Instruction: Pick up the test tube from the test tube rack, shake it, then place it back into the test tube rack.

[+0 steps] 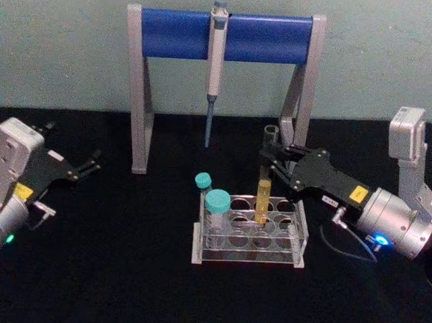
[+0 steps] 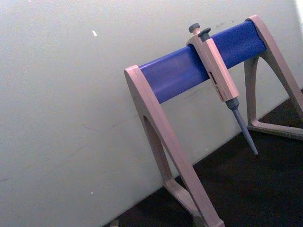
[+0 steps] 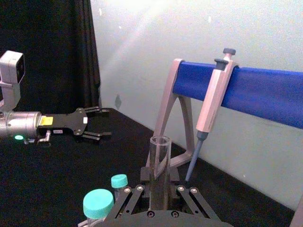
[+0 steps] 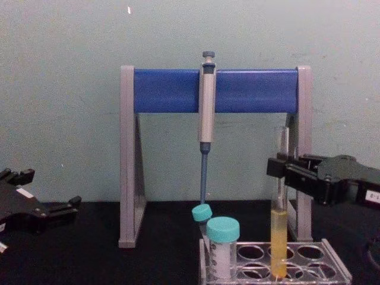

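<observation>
Yellow liquid fills the lower part of the test tube (image 1: 264, 199). The tube stands upright in a hole of the test tube rack (image 1: 246, 252), on the right of the two teal-capped tubes (image 1: 216, 203). Your right gripper (image 1: 267, 156) comes in from the right and holds the tube high, above the liquid and well above the rack's top plate. In the right wrist view its jaws look pressed on the glass from both sides, so I judge the grasp is made and lowering the tube back into the rack is the step in hand.

To do it well, lower straight down and keep the tube vertical until the round bottom is seated in the rack. If you tilt it sooner, the glass can press on the edge of the hole and drag the light rack. The tube has no cap, so set it down with small, soft movements and do not lean it far, or the liquid can reach the open mouth. Mind the pipette (image 1: 215, 72) hanging on the stand (image 1: 174, 32) behind.

The left gripper (image 1: 92, 163) rests far on the left with its jaws apart. Leave it there.
</observation>
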